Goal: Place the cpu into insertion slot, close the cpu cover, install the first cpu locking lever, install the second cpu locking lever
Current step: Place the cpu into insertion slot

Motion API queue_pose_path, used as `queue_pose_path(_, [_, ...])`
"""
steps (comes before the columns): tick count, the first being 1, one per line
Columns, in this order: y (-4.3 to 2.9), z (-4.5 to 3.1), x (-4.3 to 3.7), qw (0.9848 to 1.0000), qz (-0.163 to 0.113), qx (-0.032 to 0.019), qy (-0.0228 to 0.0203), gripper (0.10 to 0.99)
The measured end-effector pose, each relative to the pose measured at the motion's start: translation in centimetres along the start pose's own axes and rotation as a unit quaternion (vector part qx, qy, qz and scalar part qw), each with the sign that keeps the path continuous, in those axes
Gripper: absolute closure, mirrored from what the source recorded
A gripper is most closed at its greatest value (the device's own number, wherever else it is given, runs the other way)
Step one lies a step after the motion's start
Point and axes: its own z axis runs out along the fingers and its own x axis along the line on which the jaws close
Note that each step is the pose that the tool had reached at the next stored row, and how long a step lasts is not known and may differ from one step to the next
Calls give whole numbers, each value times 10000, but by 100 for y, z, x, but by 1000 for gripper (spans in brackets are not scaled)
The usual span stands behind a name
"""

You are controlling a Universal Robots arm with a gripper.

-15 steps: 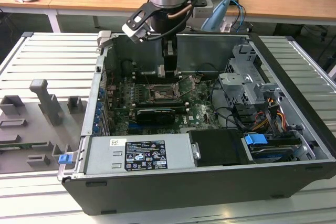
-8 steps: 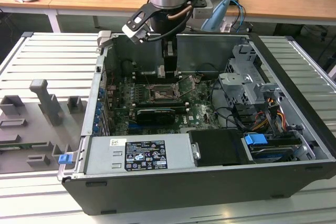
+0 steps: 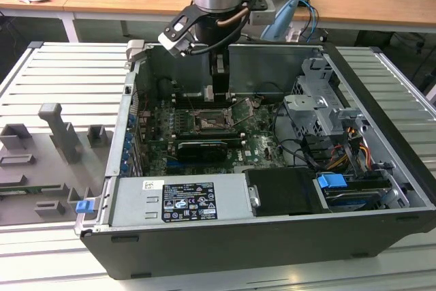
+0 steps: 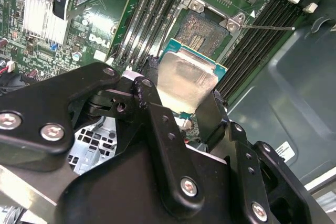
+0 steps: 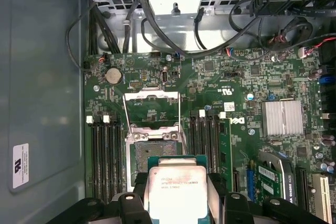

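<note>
The end effector [image 5: 176,199] pinches the cpu [image 5: 176,191] between its two black fingers [image 5: 137,195], one on each of two opposite edges. The pale metal face is turned up toward the first wrist camera. In the second wrist view the same hold shows from the side: the end effector [image 4: 184,106] clamps the cpu [image 4: 186,80] with its green edge pointing at the board.

The insertion slot [image 5: 151,157] lies directly beyond that free edge, partly overlapped by the chip in the first wrist view and just past it in the second [image 4: 202,30]. The chip appears to hang over the slot's near rim rather than sit centred on it. Its sides run about parallel to the slot's metal rim, so the offset looks like a short shift along one axis, not a turn. The height above the contacts cannot be judged.

On the far side of the slot the cpu cover [image 5: 151,104] stands folded back, its window open, leaving the slot bare. A thin locking lever [image 4: 270,27] sticks out sideways over the memory slots [image 4: 262,35], unlatched.
</note>
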Motion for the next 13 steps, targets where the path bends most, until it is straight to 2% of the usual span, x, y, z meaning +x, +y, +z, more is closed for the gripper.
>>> queue_pose_path(13, [-4, 33, 1, 10000, -75, 1, 7, 557])
